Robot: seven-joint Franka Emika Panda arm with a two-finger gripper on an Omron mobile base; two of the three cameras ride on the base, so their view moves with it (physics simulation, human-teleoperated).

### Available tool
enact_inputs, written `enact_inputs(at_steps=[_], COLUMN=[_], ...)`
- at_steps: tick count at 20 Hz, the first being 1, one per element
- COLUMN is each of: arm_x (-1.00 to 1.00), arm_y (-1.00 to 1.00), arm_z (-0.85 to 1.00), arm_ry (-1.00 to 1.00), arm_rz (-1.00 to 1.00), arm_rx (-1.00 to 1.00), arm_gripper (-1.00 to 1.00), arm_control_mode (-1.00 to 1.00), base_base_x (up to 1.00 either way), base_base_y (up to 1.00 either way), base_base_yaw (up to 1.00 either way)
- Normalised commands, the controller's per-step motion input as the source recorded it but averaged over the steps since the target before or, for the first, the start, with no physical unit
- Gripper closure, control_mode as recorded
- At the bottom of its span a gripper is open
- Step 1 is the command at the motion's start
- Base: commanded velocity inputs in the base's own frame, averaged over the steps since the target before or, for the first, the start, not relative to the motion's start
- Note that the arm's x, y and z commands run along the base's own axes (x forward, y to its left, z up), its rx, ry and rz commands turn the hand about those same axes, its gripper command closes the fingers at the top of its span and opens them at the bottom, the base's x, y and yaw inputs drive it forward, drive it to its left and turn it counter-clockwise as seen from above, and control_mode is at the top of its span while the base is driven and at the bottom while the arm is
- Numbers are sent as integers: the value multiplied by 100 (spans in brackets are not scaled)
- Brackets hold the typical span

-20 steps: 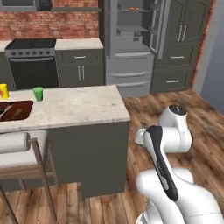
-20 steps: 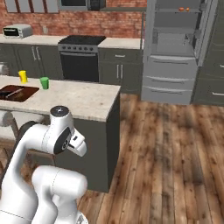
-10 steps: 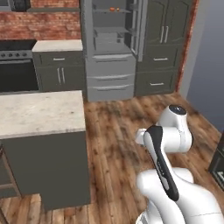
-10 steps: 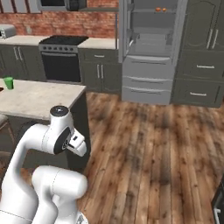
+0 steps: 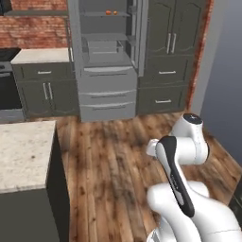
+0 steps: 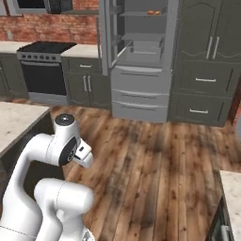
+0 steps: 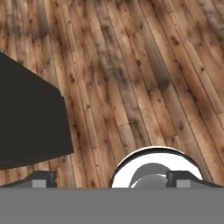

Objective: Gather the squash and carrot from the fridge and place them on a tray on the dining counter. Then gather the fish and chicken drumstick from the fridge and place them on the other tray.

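Well apart: fridge (image 5: pixel 108 56) food, open empty gripper (image 7: pixel 109 180).

Grey fridge (image 5: pixel 106 71) (perhaps orange produce (image 5: pixel 111 12))

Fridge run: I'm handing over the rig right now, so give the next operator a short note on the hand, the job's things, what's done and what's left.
Hand: open, holding nothing, pointed down at the wood floor.
Fridge: straight ahead across the floor, doors open. Small orange items sit on its top shelf; too small to identify.
Counter: corner at the left of the left base view; no trays visible.
Done: nothing visibly gathered.
Left: fetch squash and carrot to one tray, then fish and drumstick to the other.
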Motion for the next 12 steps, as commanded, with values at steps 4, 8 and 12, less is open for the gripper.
enact_inputs(at_steps=[4, 8, 12], arm_x=[0, 0, 0], arm_y=[0, 0, 0], arm_z=[0, 0, 0], arm_ry=[0, 0, 0], arm_rz=[0, 0, 0], arm_rx=[0, 0, 0], arm_gripper=[-100, -100, -100], arm_control_mode=[100, 100, 100], base_base_x=[100, 100, 100], base_base_y=[-34, -18, -11], base_base_yaw=[0, 0, 0])
